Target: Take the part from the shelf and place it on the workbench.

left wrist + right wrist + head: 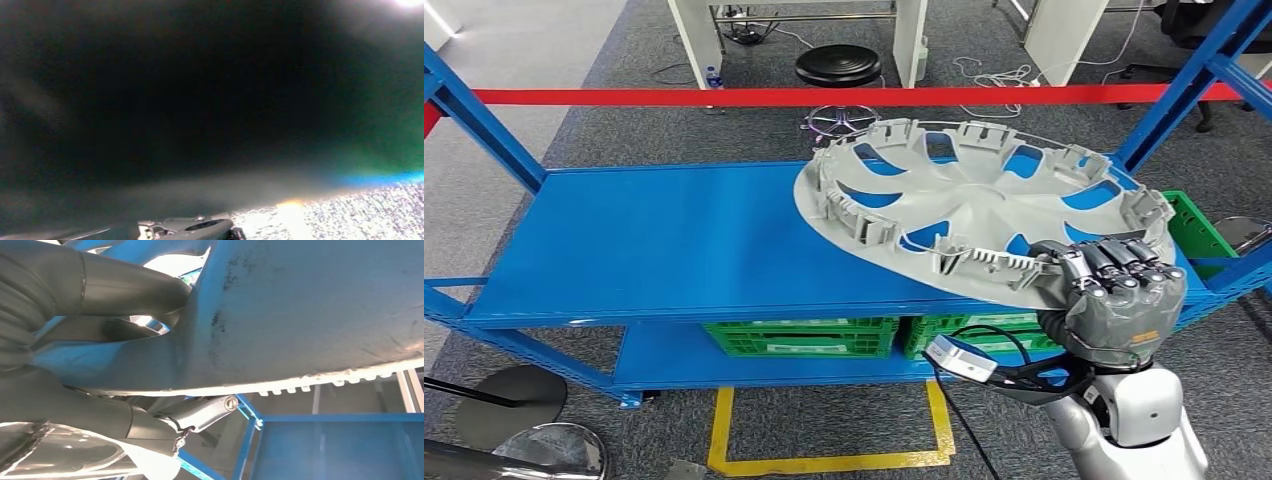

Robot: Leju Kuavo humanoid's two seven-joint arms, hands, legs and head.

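The part is a large grey plastic wheel cover (969,205), inner ribbed side up, tilted over the right end of the blue shelf (674,240). My right hand (1119,290) grips its near right rim, fingers curled over the top edge. The right wrist view shows the cover's scuffed grey underside (310,315) up close, with a dark finger (125,287) pressed against it and the thumb side below. The left wrist view is dark and blurred, and my left hand cannot be made out there.
Blue uprights (1184,90) frame the shelf, with a red tape (824,96) stretched across behind. Green crates (804,337) sit on the lower shelf and another green crate (1199,230) at the right end. A black stool (837,68) stands beyond. Yellow floor marking (824,462) lies below.
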